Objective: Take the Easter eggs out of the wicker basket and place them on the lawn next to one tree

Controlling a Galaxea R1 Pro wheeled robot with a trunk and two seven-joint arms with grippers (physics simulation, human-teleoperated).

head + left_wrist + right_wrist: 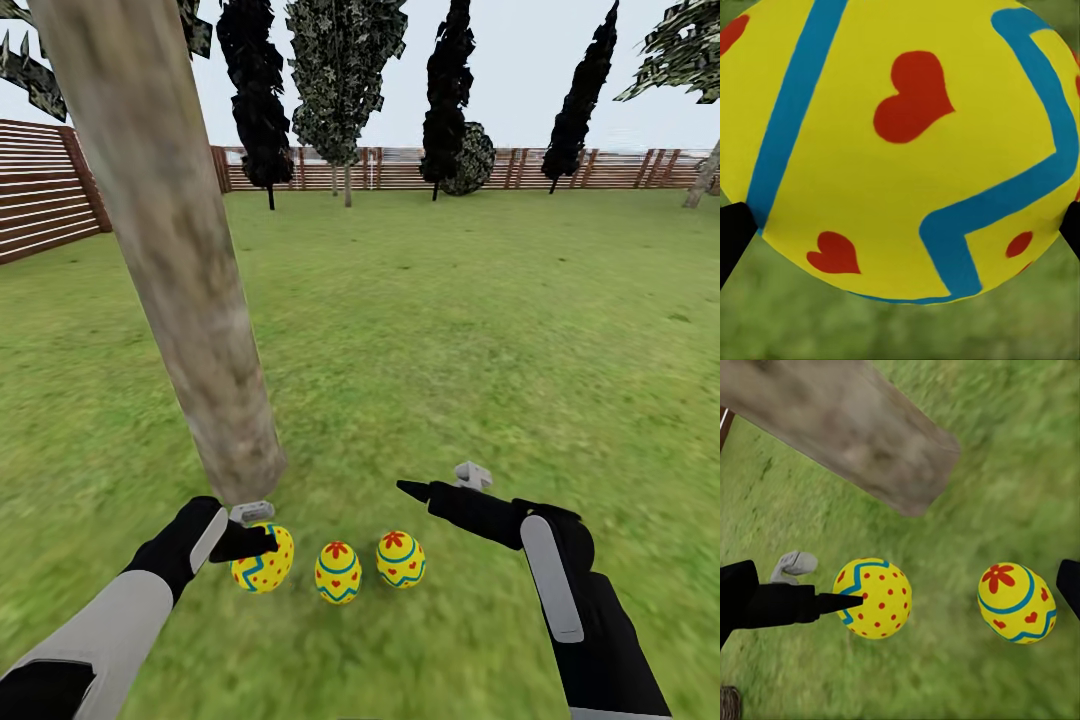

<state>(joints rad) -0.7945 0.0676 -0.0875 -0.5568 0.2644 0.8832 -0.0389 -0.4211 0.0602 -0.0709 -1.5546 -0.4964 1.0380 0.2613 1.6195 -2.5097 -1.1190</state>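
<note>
Three yellow Easter eggs lie in a row on the lawn [480, 330] at the foot of the leaning grey-brown tree trunk [190, 300]. My left gripper [256, 541] is shut on the left egg [266, 566], which has red dots and fills the left wrist view [900, 150], with a finger [731, 240] at each side. The middle egg [338, 572] and right egg [401, 559] rest free on the grass. My right gripper [435, 483] hovers open and empty just above and behind the right egg. It looks at the dotted egg [874, 598], a flowered egg [1018, 602] and the trunk base [847, 427]. The wicker basket just shows in the bottom-left corner of the right wrist view.
A brown slat fence [50, 190] edges the lawn at the left and along the back. Dark narrow trees [447, 90] and a thin-trunked tree [345, 80] stand by the far fence. Open grass spreads ahead and to the right.
</note>
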